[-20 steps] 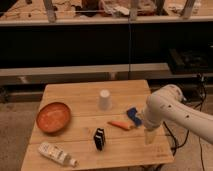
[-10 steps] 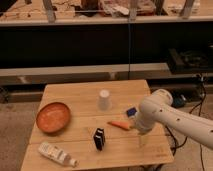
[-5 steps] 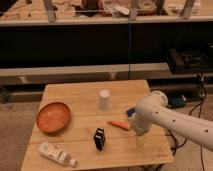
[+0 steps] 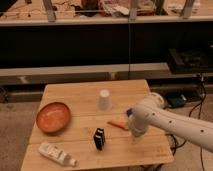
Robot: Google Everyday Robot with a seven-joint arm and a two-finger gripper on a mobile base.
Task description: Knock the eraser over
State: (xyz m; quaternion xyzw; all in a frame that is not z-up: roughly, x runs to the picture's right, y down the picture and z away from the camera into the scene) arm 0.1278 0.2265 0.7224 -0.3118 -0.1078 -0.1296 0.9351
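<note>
Standing upright near the middle of the front edge of the worktop (image 4: 72, 95), the eraser (image 4: 99, 138) has the gripper (image 4: 134, 140) hanging low beside it toward the right edge, not touching it, its open-or-closed state impossible to tell, a white cup (image 4: 104, 99) farther back.
</note>
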